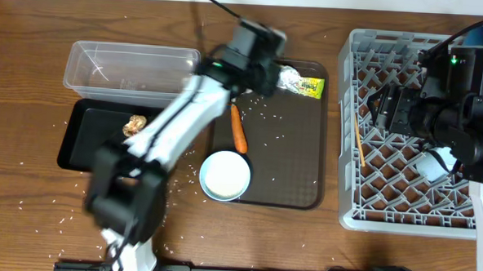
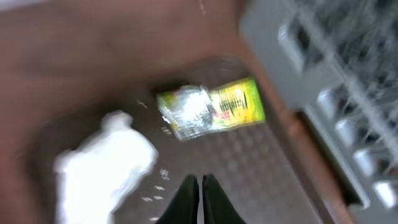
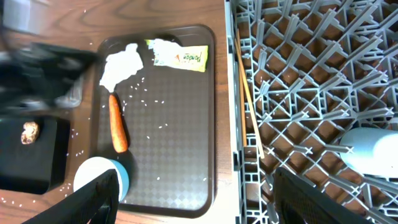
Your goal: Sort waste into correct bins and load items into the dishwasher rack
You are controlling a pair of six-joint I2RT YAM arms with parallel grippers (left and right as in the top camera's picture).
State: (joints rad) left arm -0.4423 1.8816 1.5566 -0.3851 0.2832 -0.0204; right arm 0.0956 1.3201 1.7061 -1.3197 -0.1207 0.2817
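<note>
Left gripper point(image 2: 198, 198) hangs over the brown tray point(image 2: 249, 168), its 2 fingers pinched together. The view is blurry, but nothing seems caught between them. Crumpled tissue point(image 2: 102, 165) lies just beside it, the yellow-green wrapper point(image 2: 214, 109) beyond. Right gripper point(image 3: 196, 186) is spread wide and empty above the rack point(image 3: 298, 74) edge. Carrot point(image 3: 117, 127) lies on the tray, and 1 brown lump point(image 3: 28, 132) sits in the black tray point(image 3: 25, 165).
</note>
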